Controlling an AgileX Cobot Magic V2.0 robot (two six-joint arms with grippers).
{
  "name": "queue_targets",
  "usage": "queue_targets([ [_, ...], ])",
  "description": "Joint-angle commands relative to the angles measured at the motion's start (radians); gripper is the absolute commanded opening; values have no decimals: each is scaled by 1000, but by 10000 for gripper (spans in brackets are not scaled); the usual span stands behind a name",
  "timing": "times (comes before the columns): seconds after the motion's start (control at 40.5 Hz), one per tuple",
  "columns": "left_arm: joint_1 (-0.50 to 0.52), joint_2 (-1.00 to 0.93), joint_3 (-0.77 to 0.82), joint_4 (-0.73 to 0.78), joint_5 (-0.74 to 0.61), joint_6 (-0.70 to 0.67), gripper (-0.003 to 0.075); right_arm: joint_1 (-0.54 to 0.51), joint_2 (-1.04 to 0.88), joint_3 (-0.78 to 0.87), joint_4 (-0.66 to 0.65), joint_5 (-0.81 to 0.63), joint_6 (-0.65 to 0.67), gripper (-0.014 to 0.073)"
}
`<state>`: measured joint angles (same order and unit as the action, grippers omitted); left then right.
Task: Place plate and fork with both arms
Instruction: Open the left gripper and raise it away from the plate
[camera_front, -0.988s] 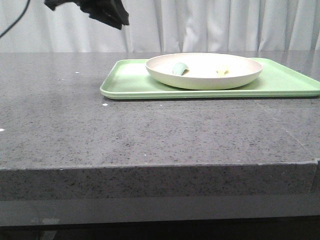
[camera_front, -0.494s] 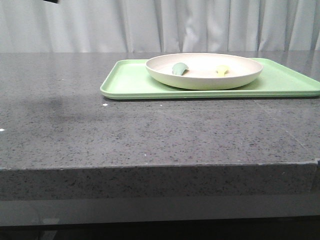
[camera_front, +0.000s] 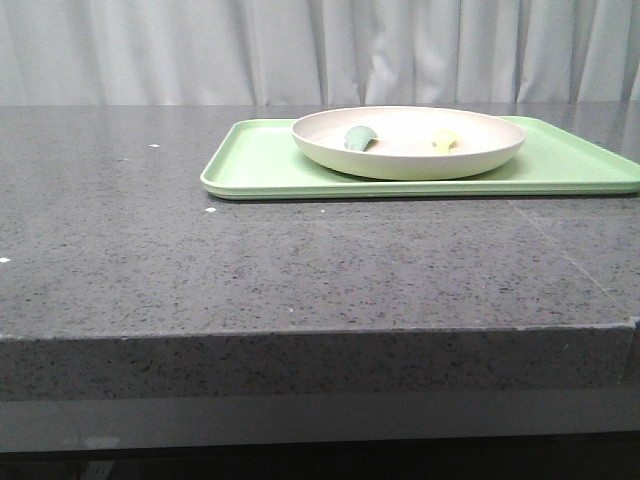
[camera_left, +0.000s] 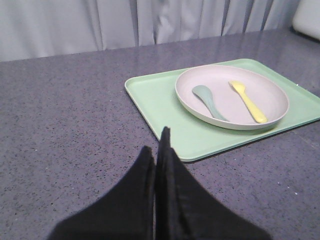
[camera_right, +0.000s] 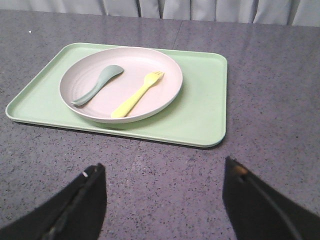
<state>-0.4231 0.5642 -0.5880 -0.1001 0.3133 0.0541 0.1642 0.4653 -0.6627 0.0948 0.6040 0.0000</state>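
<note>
A light-green tray (camera_front: 260, 160) sits on the gray stone table (camera_front: 300, 260), in the upper right part of the front view. On the tray rests a big round cream plate (camera_front: 400, 160). Two little things lie inside the plate, side by side but not touching. One is a yellow fork (camera_right: 134, 95) and the other is a teal spoon (camera_right: 97, 85). In the front view only their tips peek over the plate's rim: the spoon (camera_front: 360, 137) to the left and the fork (camera_front: 445, 142) to the right.

No arm shows in the front view.

In the left wrist view, the left gripper (camera_left: 159, 150) is at the bottom middle of the frame. Its two black fingers are pressed together with nothing between them. It hangs over the bare table, near the tray's edge (camera_left: 150, 107). The plate (camera_left: 270, 112), spoon (camera_left: 210, 102) and fork (camera_left: 248, 102) are in the upper right of that frame.

In the right wrist view, the right gripper (camera_right: 165, 200) is at the bottom of the frame. Its two dark fingers (camera_right: 85, 200) stand far apart and hold nothing. The tray (camera_right: 200, 105) and plate (camera_right: 165, 67) lie past them, in the upper part of the frame.
</note>
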Motion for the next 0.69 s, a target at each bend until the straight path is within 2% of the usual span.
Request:
queue_targets([
  [0.0, -2, -100, 32, 1, -75, 2, -18, 3, 12, -35, 0, -68, -9, 522],
  [0.321, -2, -388, 173, 1, -58, 2, -18, 3, 12, -35, 0, -68, -9, 522],
  [0.519, -2, -407, 201, 1, -55, 2, -18, 1, 46, -49, 46, -72, -9, 521],
  [0.667, -2, -407, 201, 1, -49, 2, -18, 1, 199, -127, 74, -64, -9, 521],
])
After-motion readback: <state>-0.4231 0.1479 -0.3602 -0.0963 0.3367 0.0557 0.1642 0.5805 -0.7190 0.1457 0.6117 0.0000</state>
